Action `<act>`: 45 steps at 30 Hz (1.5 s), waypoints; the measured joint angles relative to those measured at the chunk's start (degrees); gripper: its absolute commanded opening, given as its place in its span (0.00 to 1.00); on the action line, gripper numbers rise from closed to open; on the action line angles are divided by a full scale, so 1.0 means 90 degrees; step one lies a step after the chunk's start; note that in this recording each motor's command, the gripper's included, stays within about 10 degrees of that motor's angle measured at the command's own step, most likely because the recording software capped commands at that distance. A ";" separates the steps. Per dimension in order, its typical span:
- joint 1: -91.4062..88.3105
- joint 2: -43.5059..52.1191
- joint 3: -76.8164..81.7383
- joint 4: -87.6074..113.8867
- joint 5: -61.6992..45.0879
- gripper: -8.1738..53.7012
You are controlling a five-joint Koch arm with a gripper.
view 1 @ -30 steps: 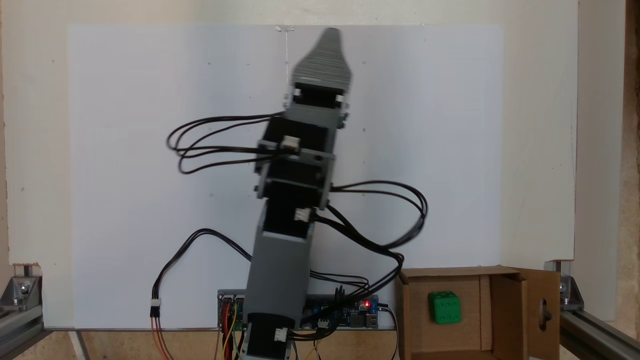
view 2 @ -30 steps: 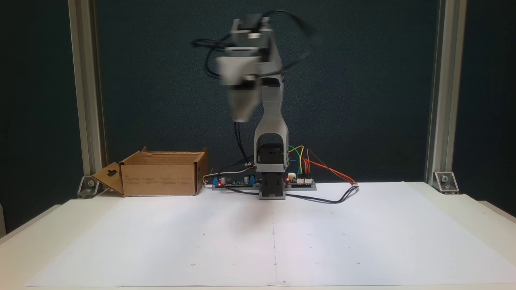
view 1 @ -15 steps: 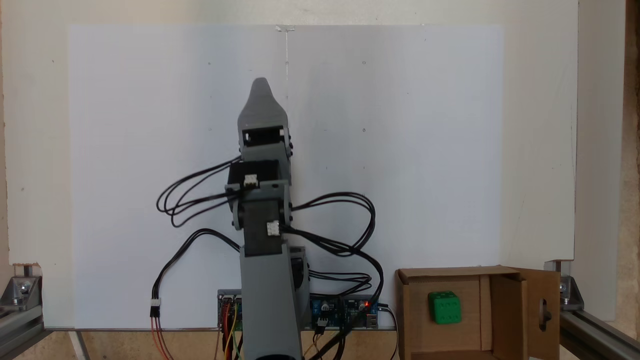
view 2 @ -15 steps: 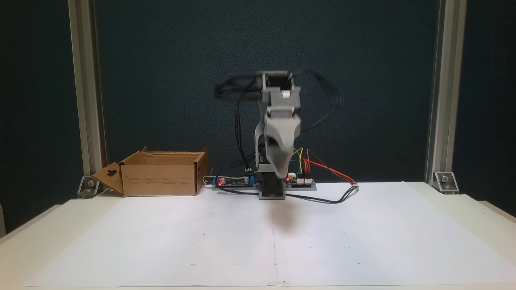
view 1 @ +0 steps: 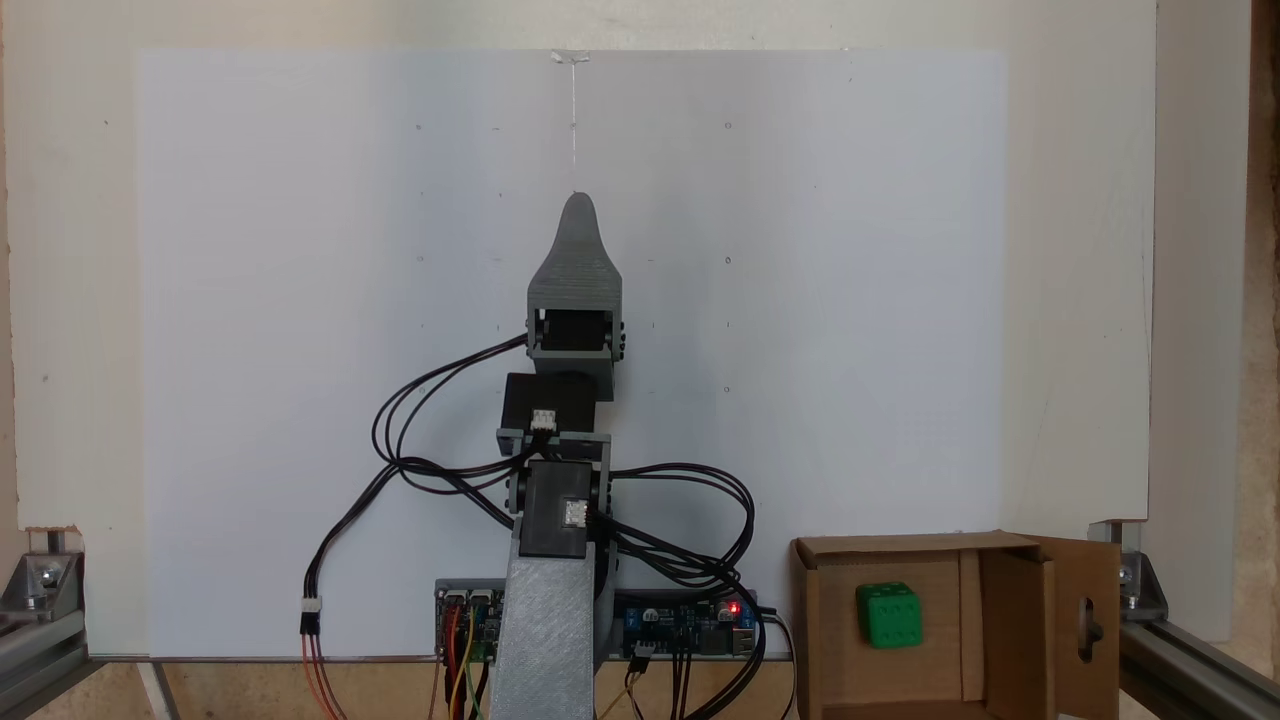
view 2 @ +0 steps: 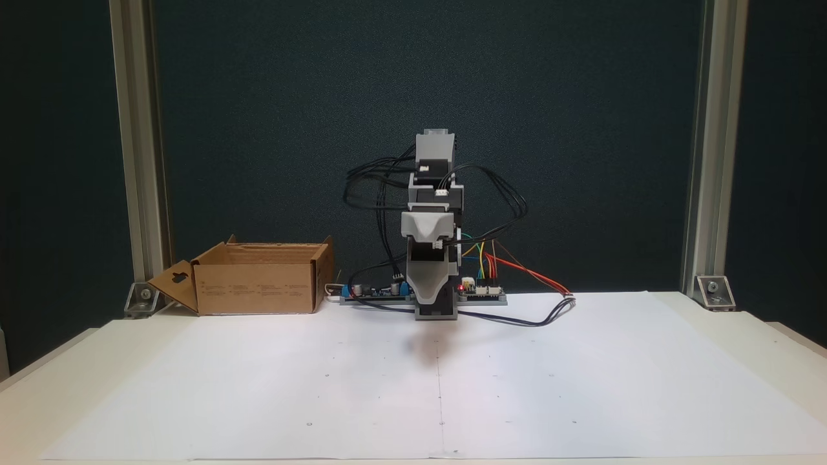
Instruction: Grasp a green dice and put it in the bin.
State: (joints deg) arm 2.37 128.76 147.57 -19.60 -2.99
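A dark wall stood behind the white counter, with aluminium posts rising at either side. A large sheet of white paper covered most of the counter, and the grey arm stood at its rear edge, folded low over its own base. Black cables looped from the joints on both sides, and a circuit board with a red light lay at the foot of the arm.

The tool pointed forward and down over the middle of the paper; in the other fixed view its tip hung just above the surface in front of the base. Two grey shells of it showed to the front camera, so its jaws could be told to be parted. Nothing was seen held in it.

The bin sat at the rear corner of the counter, just beside the board, its flaps open and the one with the keyhole cutout turned outward. The green dice lay on the bin's floor, near its middle, well apart from the tool. Seen from the front, the bin hid the dice.
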 measured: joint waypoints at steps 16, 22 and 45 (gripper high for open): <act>-0.0420 0.0078 0.0742 -0.3828 0.0000 0.84; -0.0420 0.0078 0.1123 -0.4326 0.0000 0.84; -0.0410 0.0078 0.2744 -0.6445 0.0000 0.83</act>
State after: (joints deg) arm -1.32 129.46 172.27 -77.61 -2.99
